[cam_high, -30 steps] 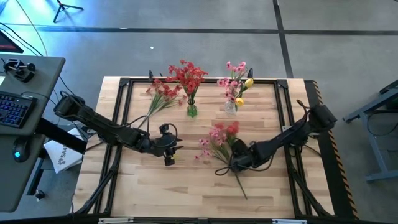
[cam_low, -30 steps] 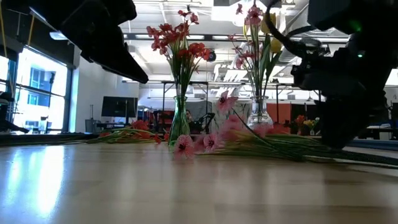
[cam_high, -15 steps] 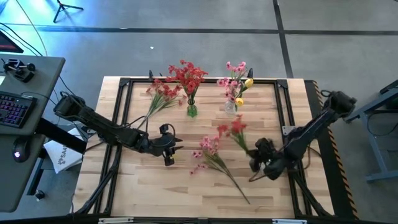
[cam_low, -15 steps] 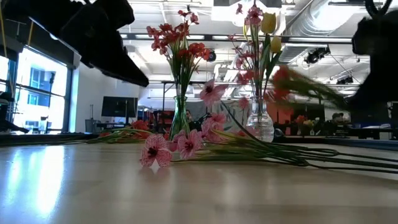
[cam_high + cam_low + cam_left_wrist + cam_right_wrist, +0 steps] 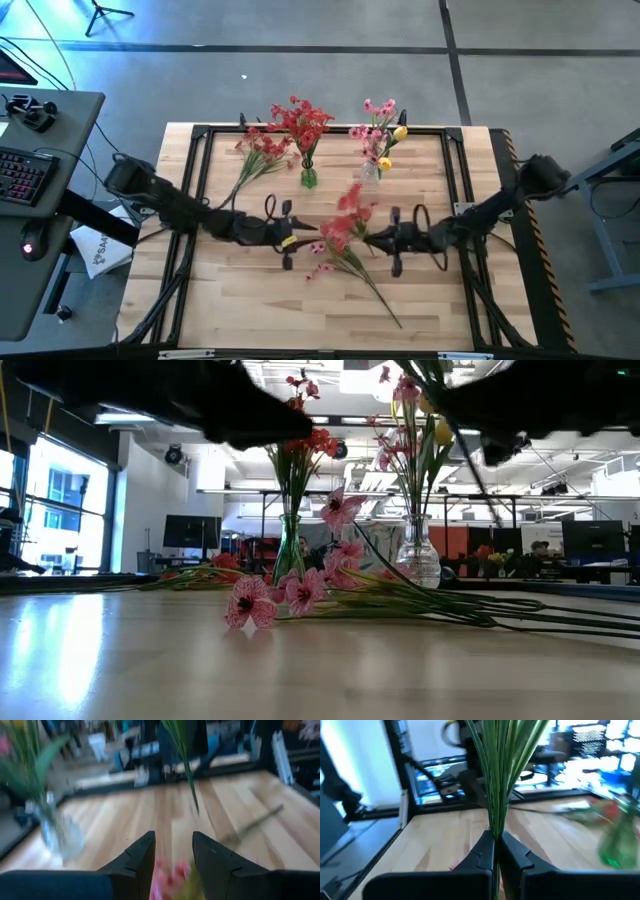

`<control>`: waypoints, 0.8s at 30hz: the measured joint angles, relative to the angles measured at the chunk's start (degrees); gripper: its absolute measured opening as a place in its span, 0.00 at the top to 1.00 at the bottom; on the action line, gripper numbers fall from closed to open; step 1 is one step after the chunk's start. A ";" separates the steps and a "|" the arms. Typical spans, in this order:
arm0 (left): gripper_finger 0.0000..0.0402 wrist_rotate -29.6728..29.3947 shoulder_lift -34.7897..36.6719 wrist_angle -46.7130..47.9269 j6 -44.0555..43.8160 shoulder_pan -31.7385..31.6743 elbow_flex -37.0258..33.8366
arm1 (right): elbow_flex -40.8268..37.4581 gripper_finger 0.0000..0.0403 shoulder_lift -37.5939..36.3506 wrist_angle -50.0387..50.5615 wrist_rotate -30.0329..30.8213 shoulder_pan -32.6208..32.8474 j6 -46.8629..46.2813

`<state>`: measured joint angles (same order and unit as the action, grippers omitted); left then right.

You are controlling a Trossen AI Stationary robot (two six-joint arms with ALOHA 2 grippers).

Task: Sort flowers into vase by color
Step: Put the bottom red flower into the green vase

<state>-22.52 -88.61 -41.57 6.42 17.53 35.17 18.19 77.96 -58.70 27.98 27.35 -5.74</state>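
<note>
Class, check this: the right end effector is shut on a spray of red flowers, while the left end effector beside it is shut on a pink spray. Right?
Not quite: the left end effector is open and holds nothing, as the left wrist view shows. The right end effector is indeed shut on the red flower spray.

An open lab-like workshop: monitors (image 5: 185, 531), exposed ceiling ducts (image 5: 520, 385), concrete floor (image 5: 300, 70).

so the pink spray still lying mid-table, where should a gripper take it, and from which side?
Probably on the bare stem, not the blooms. The pink spray lies flat, blooms toward the left arm, thin stem trailing toward the table's front edge on the right arm's side. That stretch looks clear of the other flowers, so come straight down with the fingers across the stem. The right gripper is shut on a red spray; the left gripper is open.
</note>
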 joint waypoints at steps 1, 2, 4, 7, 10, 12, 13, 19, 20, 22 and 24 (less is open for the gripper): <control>0.69 1.10 -1.31 -3.33 1.75 -0.66 0.11 | 1.36 1.00 1.34 0.01 -2.03 -1.10 1.46; 0.69 2.62 -2.64 -5.87 2.89 -1.40 0.52 | 2.73 1.00 2.65 0.00 -3.62 -2.03 2.93; 0.66 6.68 -4.50 -8.87 3.75 -3.10 1.64 | 5.38 1.00 5.11 -0.30 -6.14 -3.54 6.03; 0.59 13.72 -6.28 -9.37 3.67 -5.50 4.10 | 8.83 1.00 8.23 -0.50 -9.74 -5.14 9.09; 0.51 19.64 -7.65 -9.34 2.99 -7.17 6.95 | 11.61 1.00 11.02 -0.51 -12.70 -6.46 9.95; 0.48 23.27 -8.21 -8.96 3.31 -7.87 8.39 | 12.91 1.00 12.53 -0.71 -14.16 -6.92 10.43; 0.46 24.96 -8.48 -8.66 3.89 -7.99 9.05 | 13.21 1.00 13.05 -0.81 -14.74 -6.94 10.64; 0.44 27.97 -8.10 -6.61 6.26 -8.19 10.12 | 13.78 1.00 13.80 -1.71 -14.94 -6.38 10.99; 0.44 27.81 -7.75 -5.18 6.25 -8.19 10.25 | 13.78 1.00 13.52 -1.37 -14.51 -6.04 11.50; 0.44 27.19 -6.74 -1.71 6.02 -8.21 10.44 | 13.78 1.00 12.56 -0.32 -13.10 -5.27 12.50; 0.44 27.15 -5.79 1.46 5.84 -8.14 10.43 | 13.78 1.00 11.10 1.25 -11.40 -4.71 12.82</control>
<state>4.63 -94.40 -40.11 12.25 9.39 45.60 31.97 89.06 -57.44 16.59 22.64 7.08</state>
